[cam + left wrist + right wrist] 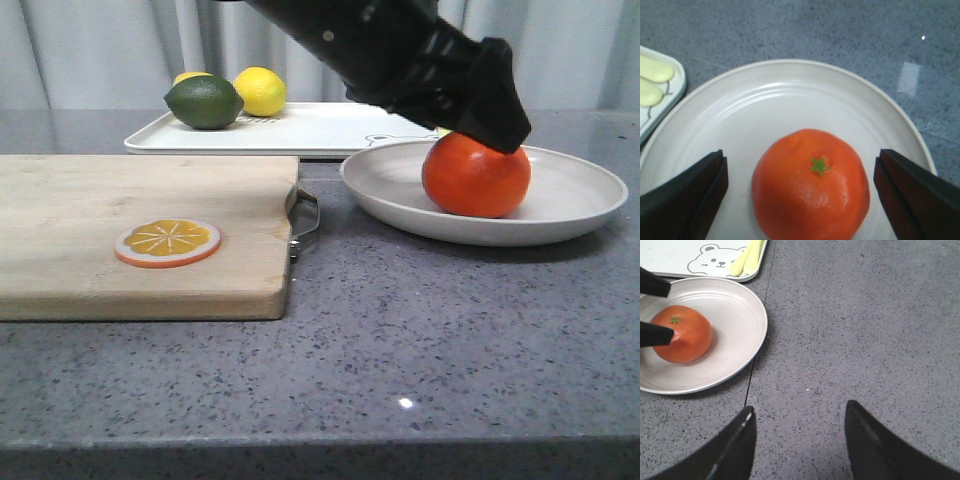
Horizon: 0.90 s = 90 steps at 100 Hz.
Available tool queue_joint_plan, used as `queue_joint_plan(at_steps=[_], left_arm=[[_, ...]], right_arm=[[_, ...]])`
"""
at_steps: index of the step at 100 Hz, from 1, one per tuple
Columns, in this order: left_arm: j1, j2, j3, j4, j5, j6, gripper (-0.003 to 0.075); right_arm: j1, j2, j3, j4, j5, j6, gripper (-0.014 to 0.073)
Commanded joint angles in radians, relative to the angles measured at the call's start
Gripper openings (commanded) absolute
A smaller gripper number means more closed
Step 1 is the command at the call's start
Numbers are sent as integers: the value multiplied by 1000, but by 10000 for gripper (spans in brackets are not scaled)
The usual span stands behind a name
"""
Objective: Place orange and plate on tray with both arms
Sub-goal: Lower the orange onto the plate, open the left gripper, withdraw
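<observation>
Orange [811, 186] sitting on plate [790, 95], left gripper [800, 192] straddling it with fingers spread; an off-centre closing risks rolling it.

On the bench [400, 340], a cutting board [140, 235] fills the left middle of the front view, with a fruit slice [167, 242] lying on it toward its near right part. The plate [570, 205] sits at the right middle of the frame, just beside the board's handle [306, 215], and the orange [476, 176] rests in it. The tray [320, 130] lies behind both, in the upper centre of the frame, its near edge close behind the plate. A lime [204, 101] and a lemon [260, 91] sit on the tray's left end. The left gripper [800, 192] hangs directly over the orange, its jaws on either side of the fruit and apart from it.
</observation>
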Motion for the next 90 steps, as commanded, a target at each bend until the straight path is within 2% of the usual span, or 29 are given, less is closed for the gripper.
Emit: queue_joint_plan(at_steps=[1,26,40,90], left_arm=[[-9,-101,-36,-39,-18,-5,581],[-9,-210,-21,-35,-35,-5,575],[4,-298,54,-32,-88,-5,564],[161,-857,642,-76,-430,-5,564]], right_arm=[[-2,12,-33,-6,-65,-1,416],[-2,12,-33,-6,-66,-1,416],[-2,12,-33,-12,-66,-1,416],[-2,12,-33,-13,-125,-1,416]])
